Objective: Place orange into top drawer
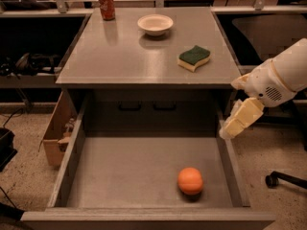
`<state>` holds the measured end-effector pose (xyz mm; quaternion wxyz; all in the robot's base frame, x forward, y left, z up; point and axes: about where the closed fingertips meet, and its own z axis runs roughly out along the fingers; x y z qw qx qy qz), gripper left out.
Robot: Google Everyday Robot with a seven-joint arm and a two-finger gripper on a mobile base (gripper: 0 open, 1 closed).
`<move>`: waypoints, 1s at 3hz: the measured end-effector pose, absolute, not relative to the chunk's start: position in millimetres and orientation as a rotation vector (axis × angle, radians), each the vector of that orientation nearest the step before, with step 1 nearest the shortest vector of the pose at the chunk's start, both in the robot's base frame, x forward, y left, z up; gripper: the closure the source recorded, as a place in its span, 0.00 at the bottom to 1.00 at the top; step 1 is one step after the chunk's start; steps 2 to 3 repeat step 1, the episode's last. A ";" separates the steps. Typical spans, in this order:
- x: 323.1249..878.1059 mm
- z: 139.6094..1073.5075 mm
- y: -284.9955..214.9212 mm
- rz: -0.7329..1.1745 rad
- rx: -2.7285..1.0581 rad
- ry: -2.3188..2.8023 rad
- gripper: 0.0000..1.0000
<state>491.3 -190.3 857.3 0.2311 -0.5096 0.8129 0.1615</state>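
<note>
Camera view: orange on top drawer floor, gripper above drawer's side rim, grip state unclear.

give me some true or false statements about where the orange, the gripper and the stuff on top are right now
1. The orange lies on the floor of the open top drawer, toward its front right. True.
2. The gripper is holding the orange. False: the gripper is up at the drawer's right wall, apart from the orange.
3. The red soda can stands inside the drawer. False: it stands upright at the back left of the countertop.
4. The white bowl sits on the countertop, to the right of the can. True.
5. The sponge lies inside the bowl. False: it lies on the countertop, apart from the bowl and nearer the right edge.
</note>
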 end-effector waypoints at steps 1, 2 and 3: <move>481.5 898.5 -214.8 0.392 -1.269 2.214 0.00; 481.5 898.5 -214.8 0.392 -1.269 2.214 0.00; 481.5 898.5 -214.8 0.392 -1.269 2.214 0.00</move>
